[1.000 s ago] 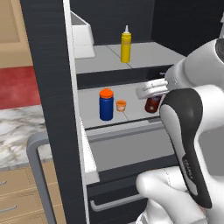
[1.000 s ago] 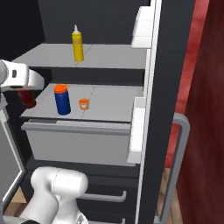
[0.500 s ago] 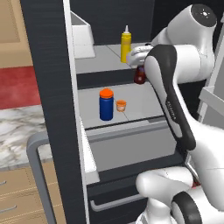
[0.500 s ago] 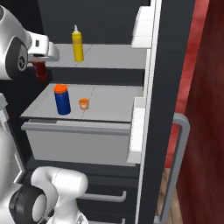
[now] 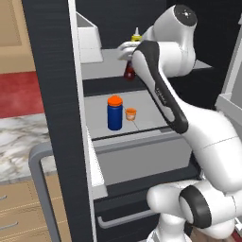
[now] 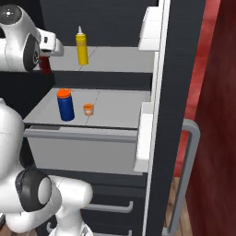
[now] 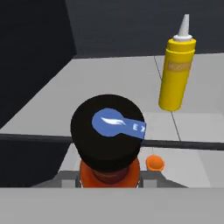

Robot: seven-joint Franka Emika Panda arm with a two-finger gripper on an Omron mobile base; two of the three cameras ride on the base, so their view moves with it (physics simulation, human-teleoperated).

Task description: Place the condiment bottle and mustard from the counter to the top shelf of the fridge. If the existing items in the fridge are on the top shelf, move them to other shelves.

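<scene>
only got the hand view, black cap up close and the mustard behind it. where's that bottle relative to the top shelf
Observer: The condiment bottle is up at the height of the top shelf, by its front edge towards the left. I cannot tell whether it is resting on it.
Operator: anything on that shelf besides the mustard
Observer: No, only the mustard. The blue jar stands one shelf down, next to the orange cup.

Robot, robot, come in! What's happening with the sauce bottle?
Jaws shut on condiment bottle, at front edge of top shelf. Mustard already standing there. Blue jar and orange cup one shelf down, not blocking.
</scene>
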